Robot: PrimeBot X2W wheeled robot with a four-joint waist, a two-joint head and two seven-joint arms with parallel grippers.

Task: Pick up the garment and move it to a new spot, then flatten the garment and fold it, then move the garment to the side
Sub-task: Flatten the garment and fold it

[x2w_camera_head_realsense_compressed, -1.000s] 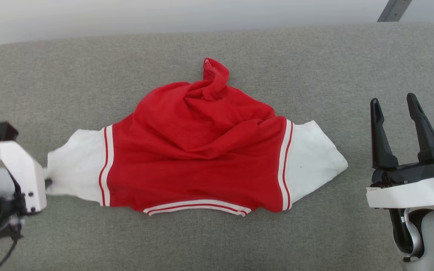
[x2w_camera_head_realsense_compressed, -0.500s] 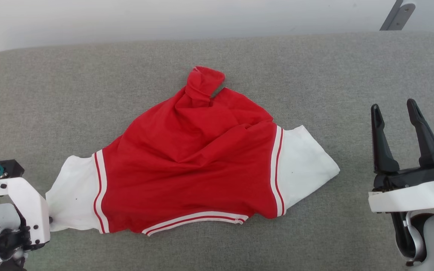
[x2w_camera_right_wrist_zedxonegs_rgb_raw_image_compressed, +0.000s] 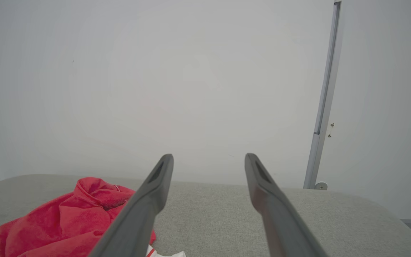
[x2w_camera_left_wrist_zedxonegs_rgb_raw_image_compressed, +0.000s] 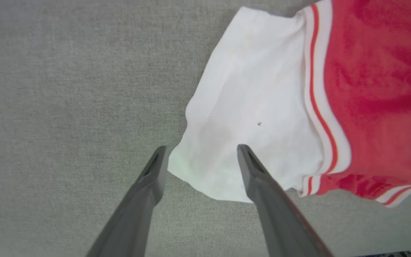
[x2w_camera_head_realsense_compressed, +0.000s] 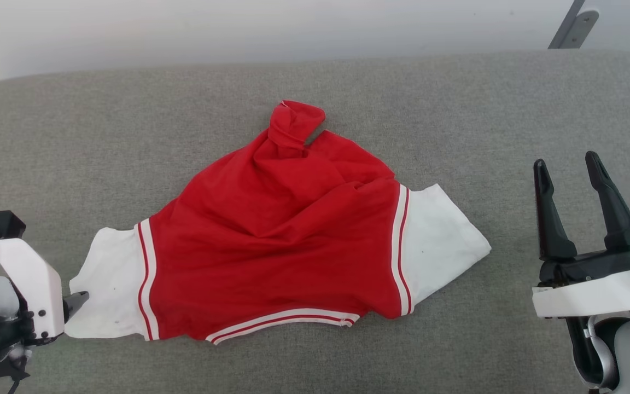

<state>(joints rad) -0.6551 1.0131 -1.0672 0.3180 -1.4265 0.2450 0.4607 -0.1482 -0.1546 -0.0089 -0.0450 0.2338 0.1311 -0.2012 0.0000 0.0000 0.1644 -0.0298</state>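
Note:
The garment (x2w_camera_head_realsense_compressed: 271, 241) lies spread on the grey cushioned surface (x2w_camera_head_realsense_compressed: 457, 109), red in the body with white sleeve ends at the left and right and a bunched red knot at the far side. In the left wrist view my left gripper (x2w_camera_left_wrist_zedxonegs_rgb_raw_image_compressed: 200, 151) stands open, its fingers (x2w_camera_left_wrist_zedxonegs_rgb_raw_image_compressed: 148, 192) straddling the near corner of the garment's (x2w_camera_left_wrist_zedxonegs_rgb_raw_image_compressed: 369, 89) white left sleeve without clamping it. In the head view the left gripper (x2w_camera_head_realsense_compressed: 77, 303) sits at that sleeve's edge. My right gripper (x2w_camera_head_realsense_compressed: 565, 161) stands open, well right of the cloth, with nothing between its fingers. The right wrist view looks toward the pale wall, with the garment's (x2w_camera_right_wrist_zedxonegs_rgb_raw_image_compressed: 66, 221) red folds at the lower left.
A pale wall rises behind the cushioned surface. A grey metal post (x2w_camera_right_wrist_zedxonegs_rgb_raw_image_compressed: 325, 96) stands at the far right, and its foot (x2w_camera_head_realsense_compressed: 572, 24) shows in the head view. Bare grey fabric (x2w_camera_left_wrist_zedxonegs_rgb_raw_image_compressed: 66, 89) surrounds the cloth on all sides.
My left gripper dragged the white sleeve toward the near left, then opened and let the sleeve go. The right gripper has stayed open and almost still. The head camera shifted slightly.

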